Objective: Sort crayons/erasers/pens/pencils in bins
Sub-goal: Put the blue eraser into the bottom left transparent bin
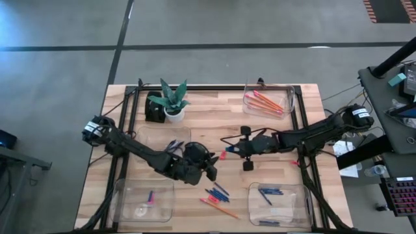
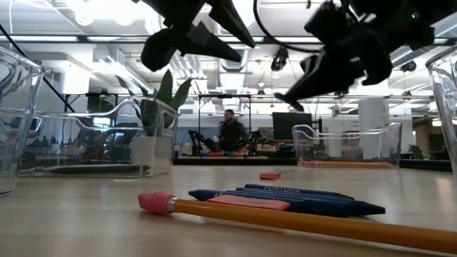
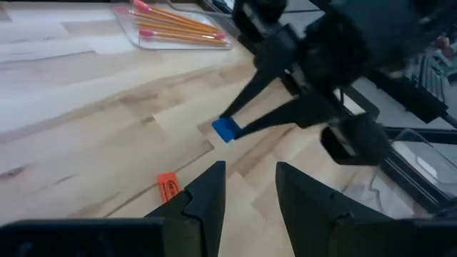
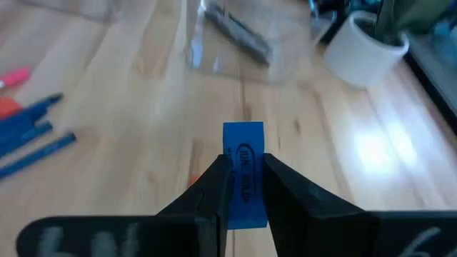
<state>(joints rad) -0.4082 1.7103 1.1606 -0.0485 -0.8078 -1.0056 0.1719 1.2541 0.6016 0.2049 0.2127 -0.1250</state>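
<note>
A small blue eraser [image 4: 243,153] hangs above the table's middle with my right gripper [image 4: 243,178] shut on it; the left wrist view shows that eraser [image 3: 226,129] at the right fingers' tips. My right gripper [image 1: 227,147] reaches in from the table's right. My left gripper [image 3: 250,187] stands open with nothing between its fingers, just near-left of it [image 1: 211,170]. An orange eraser [image 3: 169,187] lies flat on the wood below. Pencils [image 1: 266,101] lie in the far right bin [image 1: 289,91]. My right gripper pinches the blue eraser's two long narrow sides [image 4: 228,165] between its two fingers, printed face up. The fingers slant down from the table's right and lie along the eraser, whose far end sticks out past the fingertips [image 4: 214,187]. It is lifted clear of the table.
Loose blue crayons [image 1: 218,192] and an orange pencil [image 1: 221,208] lie near the front middle. Clear bins stand at near left [image 1: 120,201], near right [image 1: 302,195] and mid left [image 1: 153,133]. A potted plant [image 1: 172,101] stands at the back.
</note>
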